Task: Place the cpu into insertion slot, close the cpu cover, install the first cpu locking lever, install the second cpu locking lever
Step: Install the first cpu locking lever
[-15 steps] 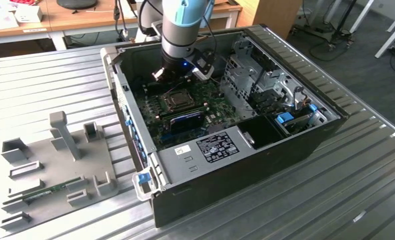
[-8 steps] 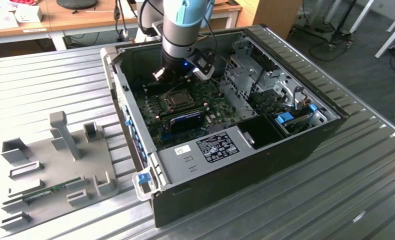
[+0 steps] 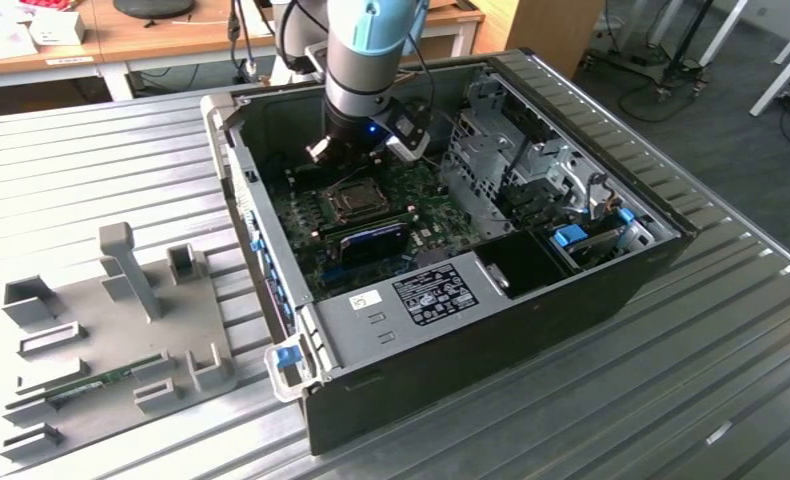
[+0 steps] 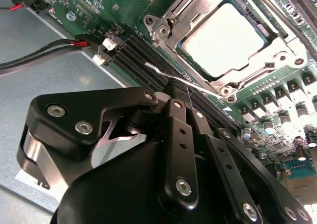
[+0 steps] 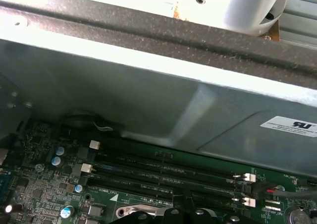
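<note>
Lying flat in the socket (image 3: 331, 197), at the upper right of the second wrist view, the chip (image 4: 223, 35) shows a smooth, pale grey square top, face up. Being square, it has no long axis, and its edges sit skewed to the frame. One cover (image 4: 280, 50), a thin silvery metal frame with a square window, is down over the chip's edges. One lever (image 4: 159, 71), a thin bright wire rod with a kinked end, runs beside the socket, its long axis slanting from upper left to lower right, parallel to the long black memory slots (image 5: 168, 170). The gripper (image 4: 181, 94), made of matte black linked bars with round bolts, has its two fingers (image 4: 176, 130) drawn together, tips at the lever; they do not pinch it. In the first wrist view, four white clips (image 5: 94, 145) end the slots on the green circuit board (image 5: 44, 189). In the exterior view the arm (image 3: 368, 50) reaches into one open black computer case (image 3: 569, 290) on a ribbed metal table (image 3: 715, 380).
</note>
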`<action>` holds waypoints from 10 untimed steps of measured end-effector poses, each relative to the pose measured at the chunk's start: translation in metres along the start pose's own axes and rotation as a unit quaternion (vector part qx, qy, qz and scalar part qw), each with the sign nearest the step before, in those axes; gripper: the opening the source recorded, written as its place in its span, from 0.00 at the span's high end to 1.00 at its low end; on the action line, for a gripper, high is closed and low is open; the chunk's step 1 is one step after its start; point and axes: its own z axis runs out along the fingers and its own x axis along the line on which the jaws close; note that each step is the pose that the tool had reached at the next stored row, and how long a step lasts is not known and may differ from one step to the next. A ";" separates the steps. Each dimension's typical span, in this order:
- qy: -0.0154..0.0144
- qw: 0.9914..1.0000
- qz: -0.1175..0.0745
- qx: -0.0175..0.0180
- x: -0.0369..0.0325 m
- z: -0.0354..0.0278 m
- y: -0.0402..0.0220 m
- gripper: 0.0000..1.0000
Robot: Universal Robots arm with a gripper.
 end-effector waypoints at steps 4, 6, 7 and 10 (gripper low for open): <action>0.000 1.000 0.000 0.000 -0.0002 0.0012 -0.0005 0.90; 0.000 1.000 0.000 0.000 -0.0002 0.0019 -0.0008 0.90; 0.000 1.000 0.000 0.000 -0.0001 0.0024 -0.0009 0.90; 0.000 1.000 0.000 0.000 0.0000 0.0038 -0.0015 0.90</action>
